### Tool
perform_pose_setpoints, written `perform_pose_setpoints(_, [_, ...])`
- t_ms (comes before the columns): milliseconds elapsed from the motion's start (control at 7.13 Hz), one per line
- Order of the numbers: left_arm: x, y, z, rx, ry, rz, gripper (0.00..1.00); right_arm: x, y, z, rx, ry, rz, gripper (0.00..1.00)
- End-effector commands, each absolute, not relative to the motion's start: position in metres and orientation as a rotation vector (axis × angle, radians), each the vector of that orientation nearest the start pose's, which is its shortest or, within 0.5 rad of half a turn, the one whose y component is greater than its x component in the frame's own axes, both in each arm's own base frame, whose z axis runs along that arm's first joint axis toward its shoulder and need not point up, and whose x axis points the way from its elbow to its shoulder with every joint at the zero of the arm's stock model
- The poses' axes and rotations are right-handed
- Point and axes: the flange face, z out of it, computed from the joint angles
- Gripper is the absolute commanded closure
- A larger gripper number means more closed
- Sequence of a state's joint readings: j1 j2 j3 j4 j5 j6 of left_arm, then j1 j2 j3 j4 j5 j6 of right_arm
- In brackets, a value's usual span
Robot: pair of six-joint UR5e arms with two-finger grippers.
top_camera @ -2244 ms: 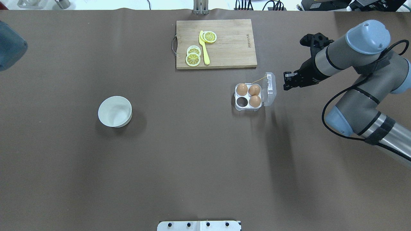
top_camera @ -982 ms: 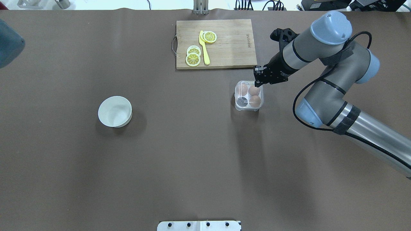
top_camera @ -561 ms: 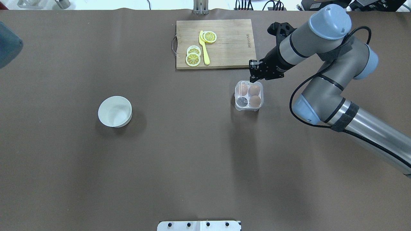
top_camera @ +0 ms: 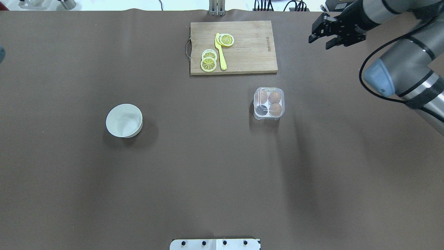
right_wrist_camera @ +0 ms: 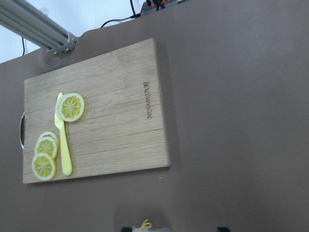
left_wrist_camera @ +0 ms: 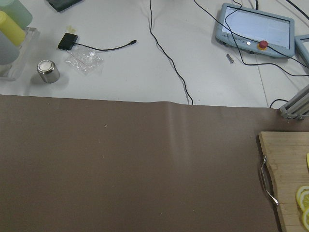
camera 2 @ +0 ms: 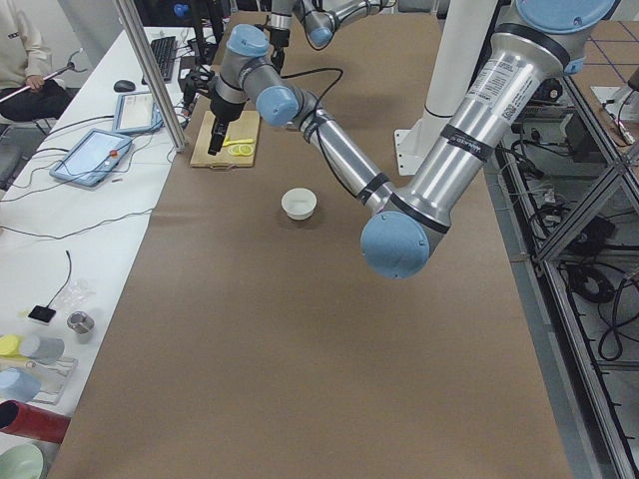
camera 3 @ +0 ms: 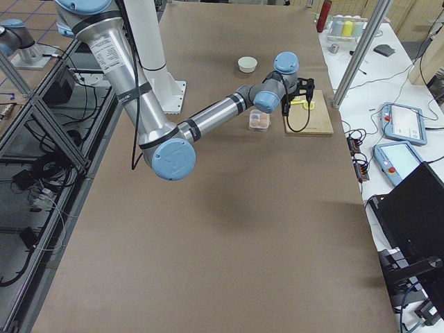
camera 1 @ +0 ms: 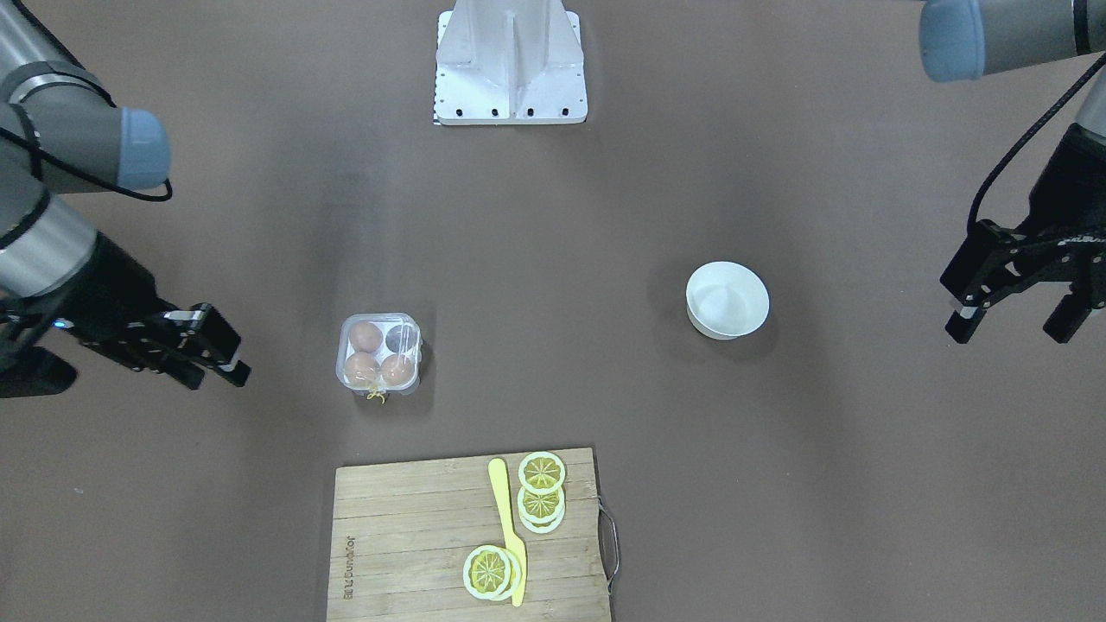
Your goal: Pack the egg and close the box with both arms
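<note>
The closed box [top_camera: 269, 103] sits on the bench [top_camera: 208, 173] near the cutting board [top_camera: 249, 52], three eggs [top_camera: 275, 109] inside and the white bowl [top_camera: 124, 120] well apart. The right tool [top_camera: 321, 41], fingers spread, has pulled back from the box. Only the front-facing view shows the left tool [camera 1: 1007, 333], also spread.

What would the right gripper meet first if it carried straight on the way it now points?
Depth is unclear, so it can't be told for certain; possibly the table beside the cutting board. The box, with its yellow string, shows only at the bottom edge of the right gripper's wrist view.
</note>
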State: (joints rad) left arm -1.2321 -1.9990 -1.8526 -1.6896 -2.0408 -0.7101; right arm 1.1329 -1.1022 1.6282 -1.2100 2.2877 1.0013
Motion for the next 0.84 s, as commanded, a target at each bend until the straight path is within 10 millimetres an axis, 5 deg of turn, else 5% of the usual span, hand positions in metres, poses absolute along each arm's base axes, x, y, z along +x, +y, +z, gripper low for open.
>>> perform_pose_setpoints(0, [0.072,-0.583,0.342,0.503,0.708,-0.098,0.02,-0.106,-0.62,0.355,0.21,-0.837,0.029,0.0])
perform_pose_setpoints(421, [0.014,-0.575,0.428,0.394,0.621,-0.152,0.02,-0.01,-0.597,0.441,0.106,-0.713,-0.133,0.0])
perform_pose_setpoints(701, [-0.005,-0.569,0.473,0.293,0.666,-0.111,0.02,0.024,-0.534,0.535,0.005,-0.833,-0.064,0.0])
